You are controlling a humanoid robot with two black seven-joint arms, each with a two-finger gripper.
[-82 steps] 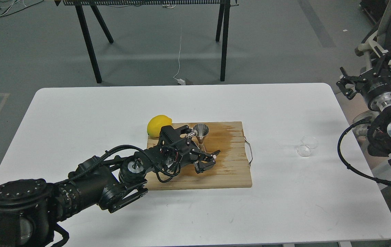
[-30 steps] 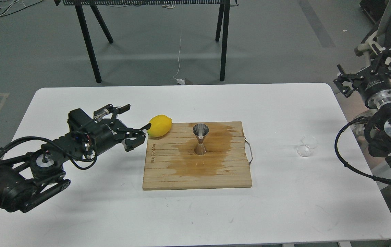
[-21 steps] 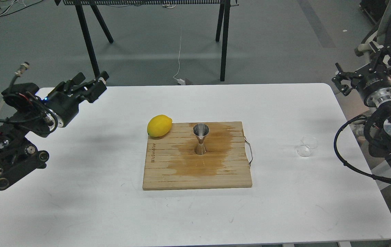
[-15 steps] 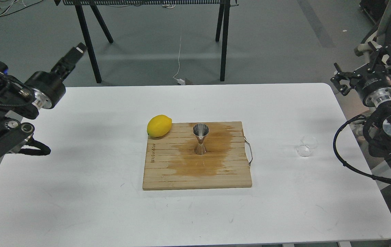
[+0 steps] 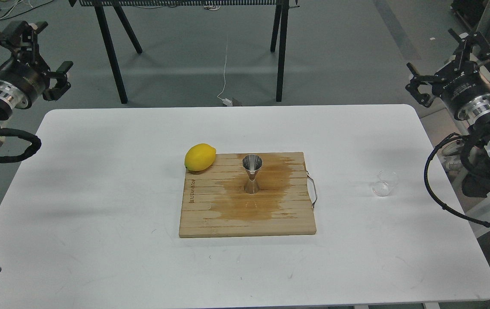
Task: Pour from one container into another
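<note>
Grey floor and black trestle legs lie behind a white table [image 5: 98,180], which carries a wooden board [image 5: 210,214] near its middle. On the board a jigger [image 5: 252,174] stands upright on a dark wet stain, with a lemon [image 5: 200,157] touching the board's far left corner. Off the board, well to the right and near the table's right edge, sits the cup [image 5: 385,183], upright as far as its clear walls let me tell; whether it holds any liquid I cannot tell.

Both arms are raised off the table at its far corners. At the left, the end effector [image 5: 38,53] has its fingers spread wide and holds nothing. At the right, the end effector [image 5: 446,60] is likewise spread wide and empty.

What matters for the next move: the cup lies below and toward the robot from the right end effector, and well apart from the left one, with the board between. So the right arm is clearly the nearer one to take it. After that, the cup would have to travel left to the jigger's mouth.
</note>
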